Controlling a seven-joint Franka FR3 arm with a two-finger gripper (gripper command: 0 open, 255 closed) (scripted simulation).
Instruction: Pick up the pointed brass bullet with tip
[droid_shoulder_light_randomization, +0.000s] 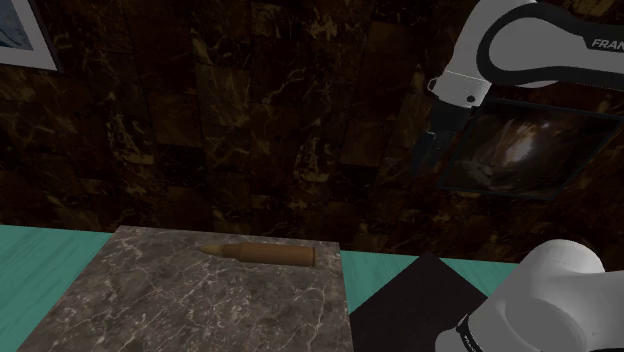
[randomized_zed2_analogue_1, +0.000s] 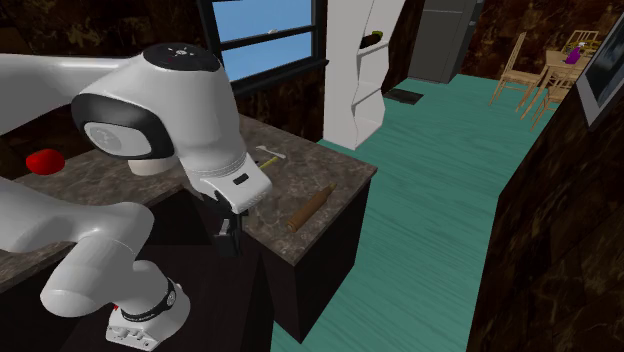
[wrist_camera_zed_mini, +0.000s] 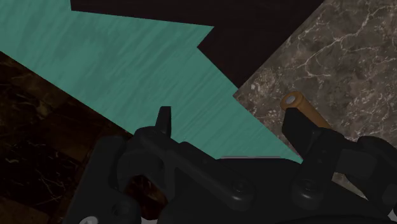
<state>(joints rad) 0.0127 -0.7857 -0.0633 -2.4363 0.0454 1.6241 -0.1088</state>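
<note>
The gripper (wrist_camera_zed_mini: 231, 124) is being held with its two fingers apart and nothing clasped. The teal floor (wrist_camera_zed_mini: 127, 57) is being seen through the gap. In the wrist view the flat base of the bullet (wrist_camera_zed_mini: 294, 100) is being shown just past one fingertip, outside the gap, and its body is being hidden behind that finger.

In the shoulder view the bullet is lying at about 8 o'clock from the gripper, well apart and lower. It is resting flat near the far edge of the marble counter (droid_shoulder_light_randomization: 200, 310), with its long axis along the 9-to-3 line and its tip at 9. A sideways shift onto the counter and a descent are probably being called for, with the fingers turned across that axis.

In the second exterior view a small light tool (randomized_zed2_analogue_1: 268, 153) is lying at about 11 o'clock from the bullet, and a red object (randomized_zed2_analogue_1: 44, 161) is sitting far off at 9. Neither is judged to be in the way.
</note>
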